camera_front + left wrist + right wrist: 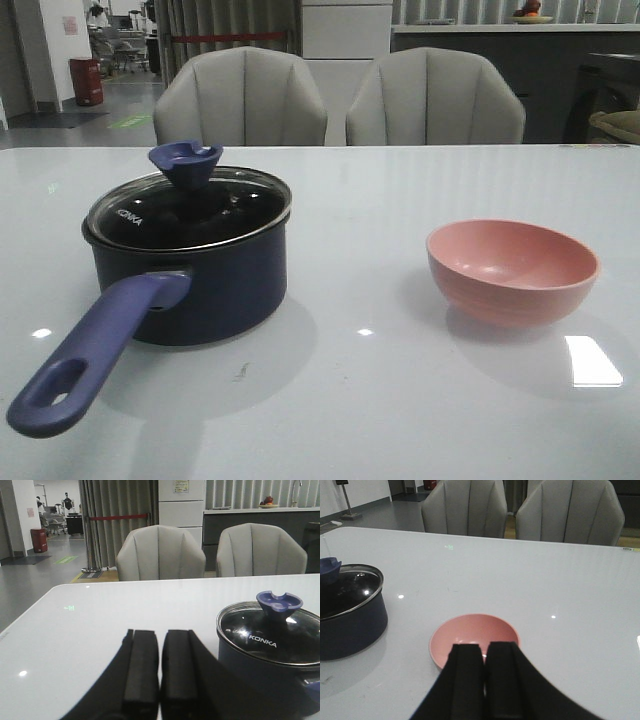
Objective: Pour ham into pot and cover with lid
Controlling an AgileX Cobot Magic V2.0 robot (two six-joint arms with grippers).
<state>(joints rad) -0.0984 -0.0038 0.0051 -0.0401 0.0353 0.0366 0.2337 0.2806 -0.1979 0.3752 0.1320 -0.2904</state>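
While the lid [188, 207] covers the pot [190, 285], the pink bowl [512, 270] stands apart.

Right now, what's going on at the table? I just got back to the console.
Nothing is being handled. The KONKA glass lid sits on the navy saucepan, whose handle points toward the robot. The pink bowl stands apart to its right and looks empty; no ham is visible. The left gripper and right gripper are both shut and hold nothing, each near its own vessel.
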